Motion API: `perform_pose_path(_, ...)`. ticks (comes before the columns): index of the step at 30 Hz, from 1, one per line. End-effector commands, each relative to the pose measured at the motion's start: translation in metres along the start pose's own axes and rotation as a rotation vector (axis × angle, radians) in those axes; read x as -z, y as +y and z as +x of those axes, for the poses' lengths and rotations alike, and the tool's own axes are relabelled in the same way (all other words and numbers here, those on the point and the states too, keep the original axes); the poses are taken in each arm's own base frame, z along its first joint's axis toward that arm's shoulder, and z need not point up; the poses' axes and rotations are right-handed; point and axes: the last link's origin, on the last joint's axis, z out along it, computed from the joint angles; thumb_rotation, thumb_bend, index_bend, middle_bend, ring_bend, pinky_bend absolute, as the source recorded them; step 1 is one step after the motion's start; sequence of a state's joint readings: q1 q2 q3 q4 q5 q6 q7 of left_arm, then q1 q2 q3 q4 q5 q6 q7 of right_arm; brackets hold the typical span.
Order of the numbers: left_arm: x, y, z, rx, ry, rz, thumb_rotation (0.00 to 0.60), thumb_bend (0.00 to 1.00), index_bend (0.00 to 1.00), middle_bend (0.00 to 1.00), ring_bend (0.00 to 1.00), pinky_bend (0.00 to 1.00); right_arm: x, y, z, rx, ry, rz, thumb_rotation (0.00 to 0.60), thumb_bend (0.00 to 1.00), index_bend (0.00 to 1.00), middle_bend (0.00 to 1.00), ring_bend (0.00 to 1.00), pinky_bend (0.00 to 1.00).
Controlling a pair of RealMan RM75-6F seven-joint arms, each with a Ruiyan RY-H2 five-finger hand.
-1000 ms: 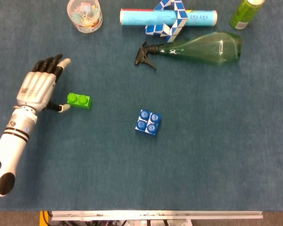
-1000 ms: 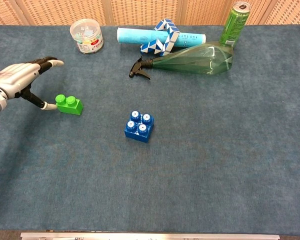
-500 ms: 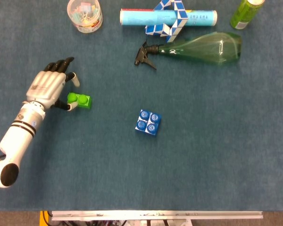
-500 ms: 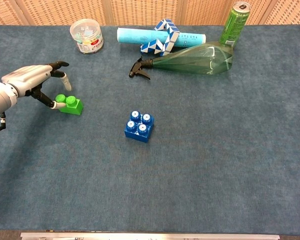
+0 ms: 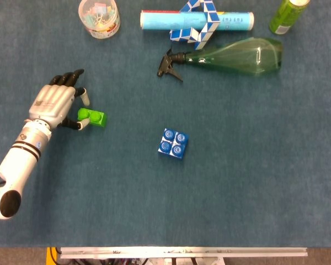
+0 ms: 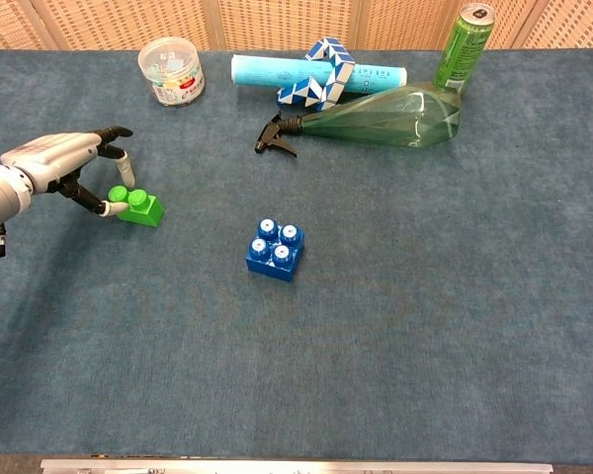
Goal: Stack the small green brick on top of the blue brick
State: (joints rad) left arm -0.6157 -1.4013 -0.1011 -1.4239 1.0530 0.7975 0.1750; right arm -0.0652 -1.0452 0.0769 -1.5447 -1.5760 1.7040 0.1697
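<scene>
Fingertips [image 5: 80, 125] at studded green brick [image 5: 94, 117], left hand [image 5: 54, 102].

The green brick [image 5: 92, 116] is small and bright green, with two round bumps on top, and it lies flat on the left side of the picture. The blue brick [image 5: 173, 143] is square with four bumps that have white tops. It sits flat near the middle, well apart from the green one.

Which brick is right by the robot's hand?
The small green brick, the one with two bumps on top. The left hand is right at its end. The blue brick with four bumps sits alone, farther away.
</scene>
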Motion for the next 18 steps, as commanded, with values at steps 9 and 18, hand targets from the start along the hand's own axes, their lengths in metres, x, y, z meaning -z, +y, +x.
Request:
perform_pose_path(9, -0.0009, 0.0003, -0.0017, -0.002, -0.034, 0.005, 0.600, 0.23, 0.39, 0.00, 0.00, 0.07, -0.0011, 0.0005, -0.0004, 0.000, -0.006, -0.002, 0.600, 0.12, 0.06, 0.10, 0.06, 0.25)
perform_pose_path(18, 0.0048, 0.0041, 0.0003, 0.024, -0.043, -0.010, 0.600, 0.23, 0.35, 0.00, 0.00, 0.07, -0.0011, 0.0003, -0.0003, 0.001, -0.006, -0.001, 0.600, 0.12, 0.06, 0.10, 0.06, 0.25)
